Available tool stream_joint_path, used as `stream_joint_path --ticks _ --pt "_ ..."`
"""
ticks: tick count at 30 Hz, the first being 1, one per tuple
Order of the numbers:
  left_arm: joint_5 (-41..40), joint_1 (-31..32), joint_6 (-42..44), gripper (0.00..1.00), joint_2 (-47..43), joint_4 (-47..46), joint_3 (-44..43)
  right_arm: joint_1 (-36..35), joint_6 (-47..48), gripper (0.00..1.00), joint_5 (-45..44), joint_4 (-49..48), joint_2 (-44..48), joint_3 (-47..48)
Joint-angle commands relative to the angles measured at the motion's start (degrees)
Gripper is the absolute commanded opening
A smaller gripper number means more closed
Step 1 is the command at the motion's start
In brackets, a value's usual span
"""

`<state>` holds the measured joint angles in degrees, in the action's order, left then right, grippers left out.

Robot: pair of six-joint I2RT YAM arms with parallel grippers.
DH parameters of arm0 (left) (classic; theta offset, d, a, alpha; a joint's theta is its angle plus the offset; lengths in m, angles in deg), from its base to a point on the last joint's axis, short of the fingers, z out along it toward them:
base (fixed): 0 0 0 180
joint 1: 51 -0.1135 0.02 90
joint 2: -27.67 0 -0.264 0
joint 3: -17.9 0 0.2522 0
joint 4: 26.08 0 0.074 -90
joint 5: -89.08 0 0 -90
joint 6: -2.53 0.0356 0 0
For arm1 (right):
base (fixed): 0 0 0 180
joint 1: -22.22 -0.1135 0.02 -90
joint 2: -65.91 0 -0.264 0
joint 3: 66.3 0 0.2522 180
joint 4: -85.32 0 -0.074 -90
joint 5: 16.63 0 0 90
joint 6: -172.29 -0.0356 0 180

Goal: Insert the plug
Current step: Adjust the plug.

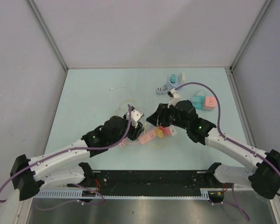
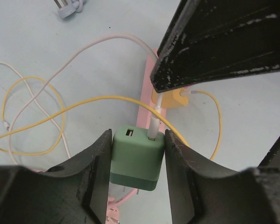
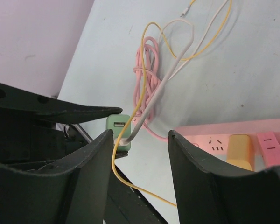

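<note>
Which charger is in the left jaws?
The green charger, clamped with a white cable in its port; the yellow charger sits in the pink power strip.

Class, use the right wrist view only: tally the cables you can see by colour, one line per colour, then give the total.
Yellow cable: 1
White cable: 1
Pink cable: 1
Total: 3

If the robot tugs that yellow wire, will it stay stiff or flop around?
Probably floppy: the yellow wire lies in loose curls. It looks thin, so likely light. It crosses the white wire, so a tug may drag that too.
</note>
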<state>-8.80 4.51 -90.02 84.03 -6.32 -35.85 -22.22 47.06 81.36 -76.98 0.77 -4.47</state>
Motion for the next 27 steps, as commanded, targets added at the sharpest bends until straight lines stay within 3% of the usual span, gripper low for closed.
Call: stream_joint_path --ticks 1,4,10,11,12,13,14,16,17,19,27 --pt "1.6 0.5 -1.3 0.10 -0.4 -7.6 0.8 1.6 -5.7 0.54 2.6 -10.3 -0.9 -1.6" --pt "1.9 0.5 -1.8 0.10 -0.5 -9.0 1.3 1.7 -6.3 0.50 3.3 -11.2 -2.0 -1.9" --pt "2.3 0.5 -2.9 0.11 -0.9 -12.3 3.6 2.3 -7.1 0.25 6.2 -13.8 -4.5 -2.2" --pt "2.1 0.6 -3.2 0.15 -1.0 -12.7 3.9 2.3 -7.1 0.09 6.3 -14.0 -4.3 -2.2" --pt "2.1 0.6 -3.7 0.19 -1.1 -13.4 4.5 2.3 -7.1 0.03 6.3 -14.1 -4.0 -2.2" --pt "1.9 0.6 -4.0 0.23 -1.2 -15.4 5.8 2.3 -6.9 0.00 6.1 -14.2 -3.8 -2.2" --pt "1.8 0.5 -4.4 0.37 -1.2 -16.6 6.6 2.3 -6.8 0.00 5.9 -14.1 -3.1 -2.2" --pt "2.3 0.6 -5.1 0.50 -1.3 -19.8 8.7 2.3 -6.0 0.00 5.4 -14.0 -2.4 -2.3" --pt "2.4 0.5 -5.4 0.64 -1.3 -20.6 9.1 2.3 -5.7 0.00 5.0 -13.8 -1.6 -2.2" --pt "2.3 0.5 -6.7 0.79 -1.9 -22.1 10.4 2.3 -4.0 0.00 3.0 -12.5 -0.5 -2.2" --pt "2.5 0.6 -14.2 0.98 -10.0 -25.5 16.2 2.7 0.2 0.00 -1.0 -9.7 2.5 -2.1"
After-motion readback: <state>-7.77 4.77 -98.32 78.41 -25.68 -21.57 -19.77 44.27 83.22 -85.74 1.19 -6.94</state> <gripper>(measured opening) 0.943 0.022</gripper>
